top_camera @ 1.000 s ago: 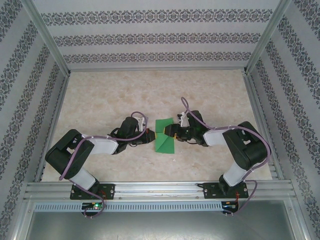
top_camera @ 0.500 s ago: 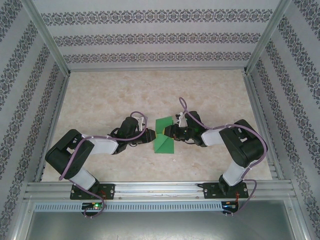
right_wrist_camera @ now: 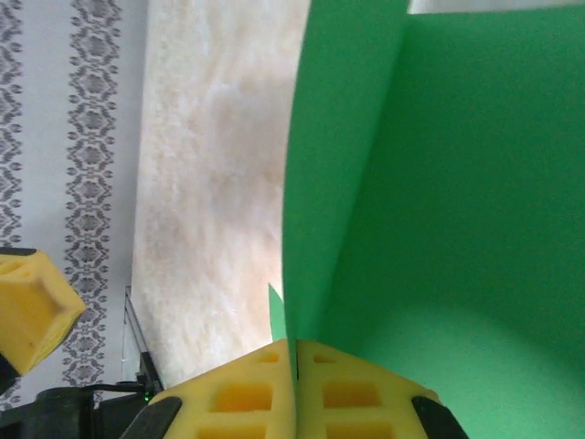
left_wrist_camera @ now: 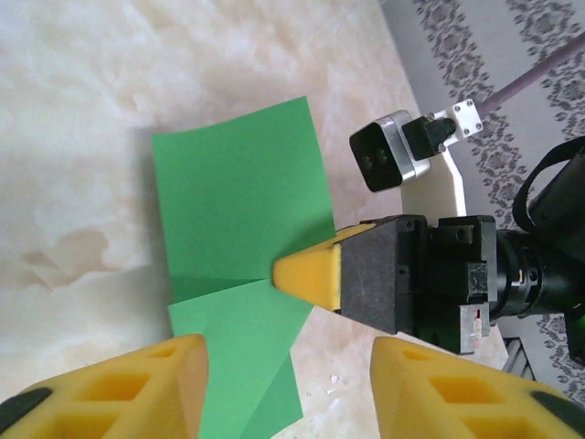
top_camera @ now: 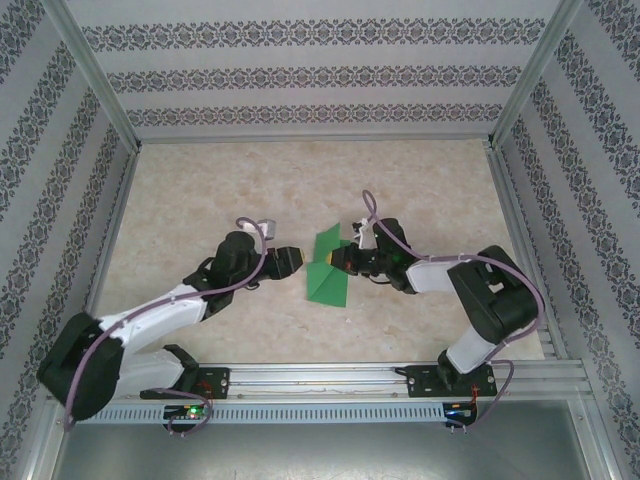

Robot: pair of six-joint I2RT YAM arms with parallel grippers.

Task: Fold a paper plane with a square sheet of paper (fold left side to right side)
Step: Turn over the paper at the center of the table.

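The square sheet of paper (top_camera: 326, 272) is bright green, partly folded with a diagonal crease, and lies at the table's middle. In the left wrist view the sheet (left_wrist_camera: 238, 197) has a flap over its near part. My right gripper (top_camera: 341, 261) is shut on the sheet's right edge, its yellow tip (left_wrist_camera: 306, 274) pinching the green paper. The right wrist view has the sheet (right_wrist_camera: 457, 183) rising as a bent wall out of my shut right gripper (right_wrist_camera: 294, 352). My left gripper (top_camera: 291, 260) stands open just left of the sheet, and its fingers (left_wrist_camera: 174, 370) are off the paper. The paper plane is out of view.
Wallpapered walls and aluminium rails (top_camera: 320, 375) box in the marbled table (top_camera: 200, 190). Small white crumbs (left_wrist_camera: 331, 430) lie beside the sheet's near corner. The right arm's wrist camera (left_wrist_camera: 384, 157) hangs over the sheet's right side.
My left gripper opened, let go of the sheet and drew back left as that arm rose. My right gripper closed on the sheet's right edge, and the far part tilted up.
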